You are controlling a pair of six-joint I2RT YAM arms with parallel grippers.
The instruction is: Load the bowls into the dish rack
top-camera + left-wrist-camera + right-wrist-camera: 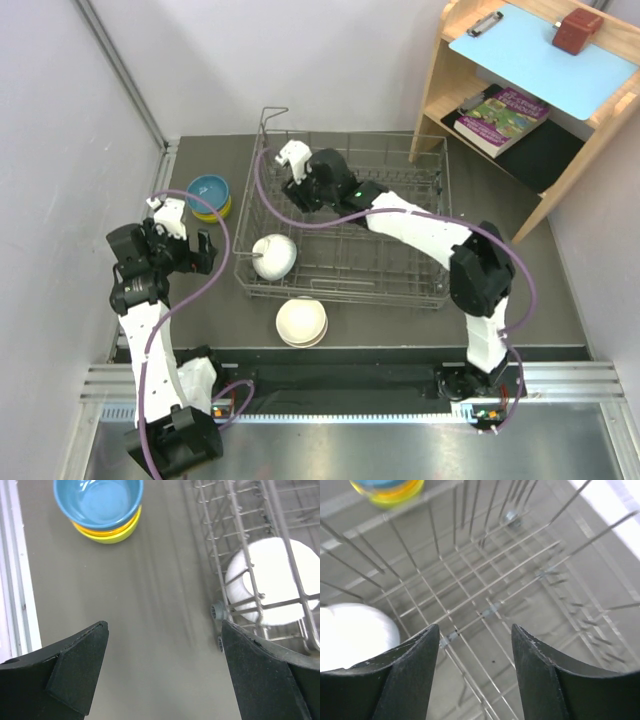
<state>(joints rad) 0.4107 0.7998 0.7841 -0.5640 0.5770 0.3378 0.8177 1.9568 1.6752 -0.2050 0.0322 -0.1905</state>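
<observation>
**Dish rack.** The dish rack is placed at the middle of the table and serves as the reference for all positions below.

**Bowls.**
- A white bowl is held inside the dish rack, in its near left corner. It is leaned on its side among the prongs, with its foot ring turned toward the left wall of the rack.
- A beige bowl is set on the table just in front of the near wall of the dish rack. It appears to be nested in a second bowl of the same colour.
- A blue bowl is stacked on an orange bowl and a yellow-green bowl. The stack is located left of the dish rack, beside its far left corner and apart from the wire.

**Left gripper.** The left gripper is positioned over bare table left of the dish rack, near its near left corner. The fingers are spread wide and nothing is held between them.

**Right gripper.** The right gripper is positioned above the far left part of the dish rack and pointed down at the wire floor. The fingers are parted and nothing is gripped.

**Other items.** A wooden shelf unit is located beyond the far right corner of the dish rack. A clipboard and a book are carried on it.
</observation>
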